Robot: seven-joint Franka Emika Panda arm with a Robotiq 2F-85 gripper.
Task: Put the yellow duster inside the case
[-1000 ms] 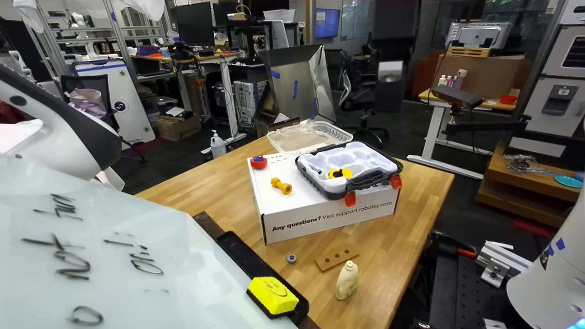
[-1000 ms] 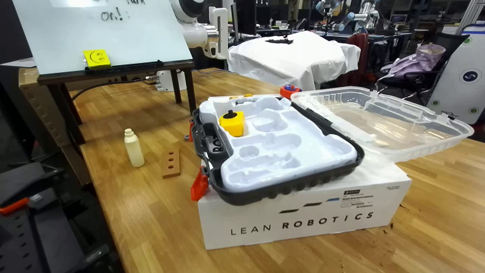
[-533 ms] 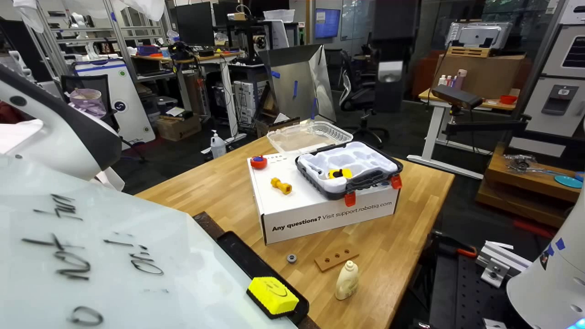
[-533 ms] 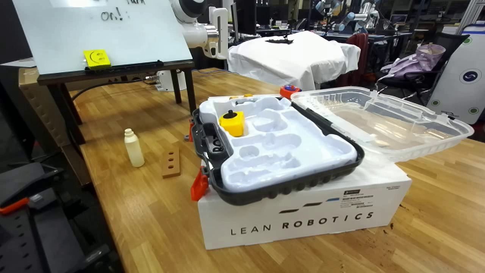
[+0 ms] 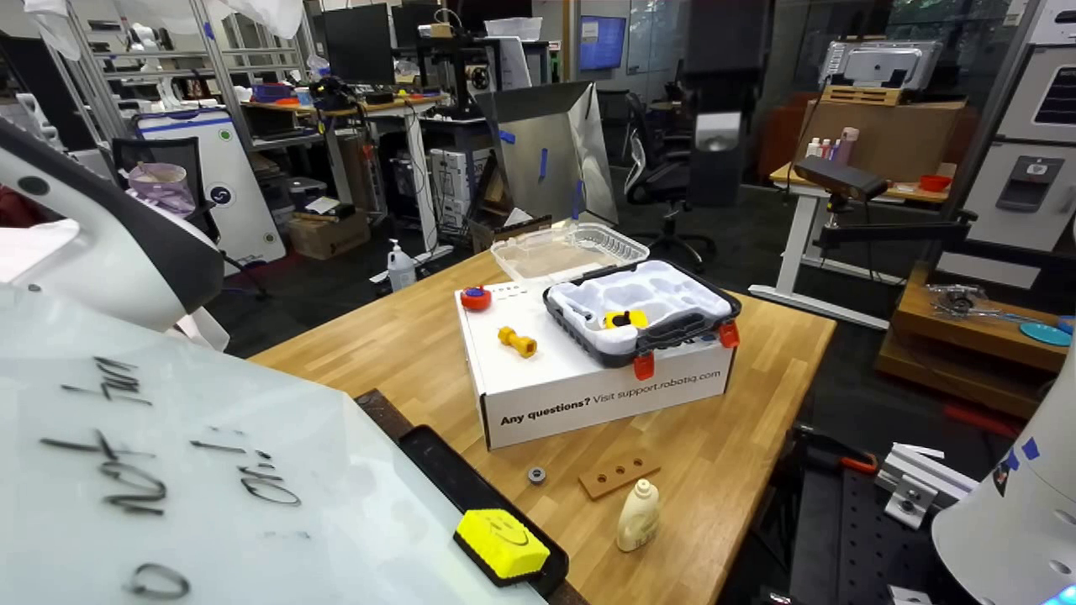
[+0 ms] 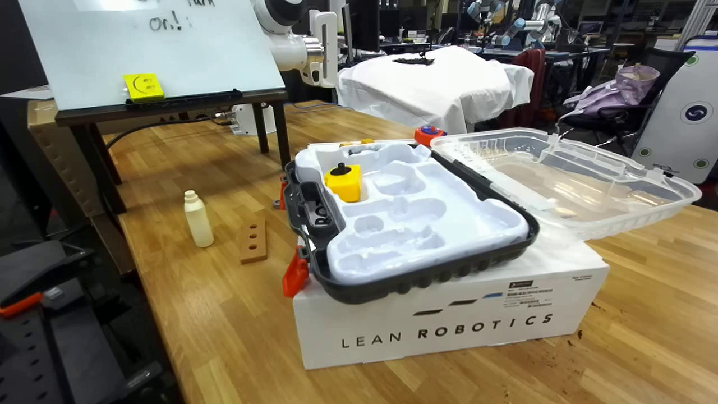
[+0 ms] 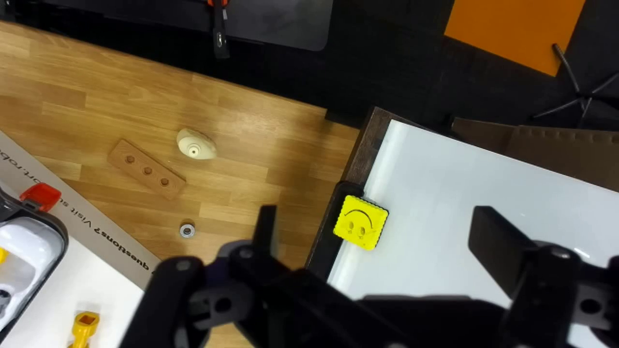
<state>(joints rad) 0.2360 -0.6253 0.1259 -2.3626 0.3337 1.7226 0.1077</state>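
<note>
The yellow duster (image 7: 360, 222) is a bright yellow block with a drawn smiley face and black backing. It rests on the black ledge at the whiteboard's lower edge, and shows in both exterior views (image 5: 503, 544) (image 6: 143, 87). The case (image 6: 426, 224) lies open on a white cardboard box, with a dark rim, white moulded insert and red latches. A yellow block with a black knob (image 6: 344, 182) sits in it. Only the case's corner (image 7: 36, 241) shows in the wrist view. My gripper (image 7: 377, 228) is open and empty above the whiteboard, its fingers apart on either side of the duster.
The tilted whiteboard (image 5: 210, 470) stands on a dark frame. The cardboard box (image 6: 449, 331) carries the clear lid (image 6: 578, 179), a yellow bolt-like piece (image 5: 517, 342) and a red piece (image 5: 476, 298). A cream bottle (image 5: 639, 517), a wooden strip (image 5: 619, 476) and a grey ring (image 5: 536, 476) are on the table.
</note>
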